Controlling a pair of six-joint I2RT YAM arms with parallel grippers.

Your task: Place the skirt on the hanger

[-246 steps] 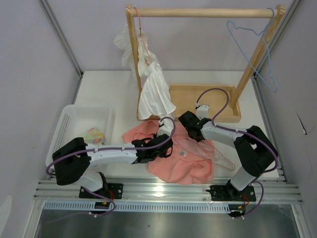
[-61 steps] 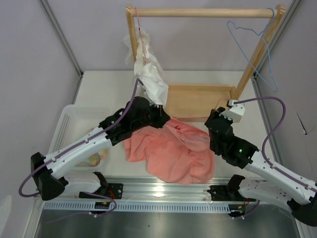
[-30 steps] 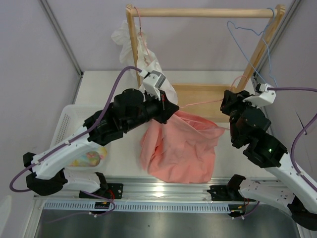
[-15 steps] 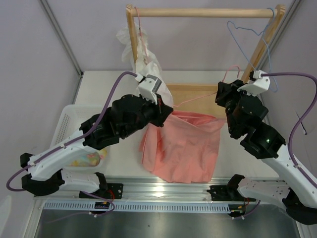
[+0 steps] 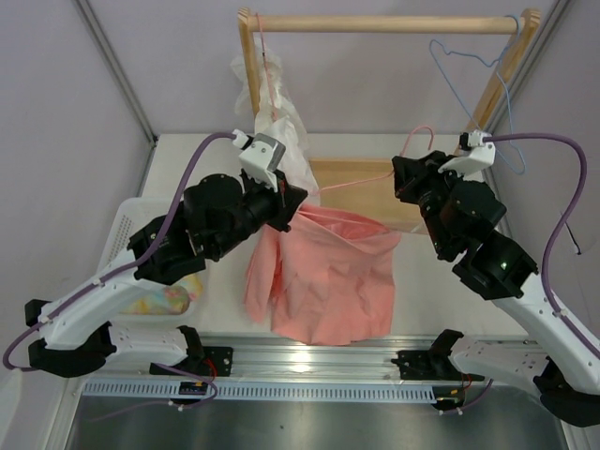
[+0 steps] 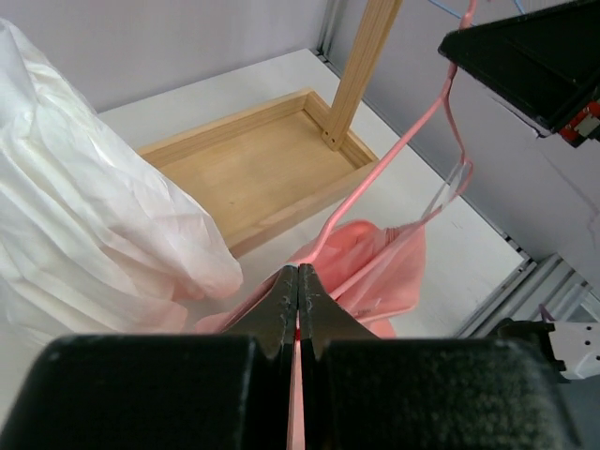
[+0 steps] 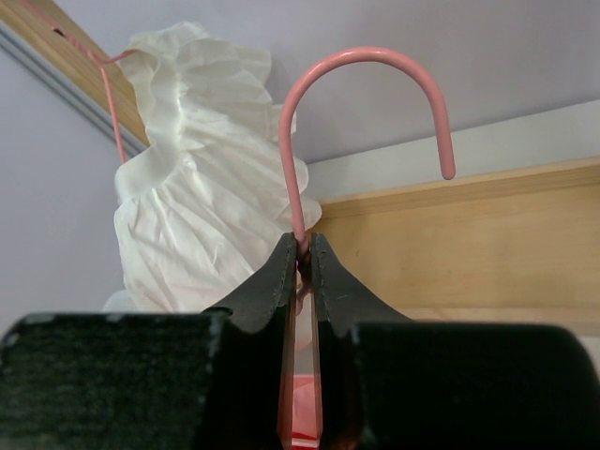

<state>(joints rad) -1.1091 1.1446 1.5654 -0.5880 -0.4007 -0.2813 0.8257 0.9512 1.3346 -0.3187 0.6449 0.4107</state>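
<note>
Salmon-pink pleated fabric skirt (image 5: 323, 272) hangs from the thin pink wire hanger (image 7: 362, 55), lifted between both grippers.
The left gripper (image 6: 298, 272) is clenched on the hanger's shoulder wire; the right gripper (image 7: 302, 239) pinches its neck under the hook.

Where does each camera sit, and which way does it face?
Top external: above, behind the bases, looking down on table, rack, skirt; both arms show.
Left wrist: on the left arm, looking along shut jaws to the tray.
Right wrist: on the right arm, looking past jaws shut on the hanger to the white garment.
Shared: both wrist views show hanger, tray, white garment.
</note>
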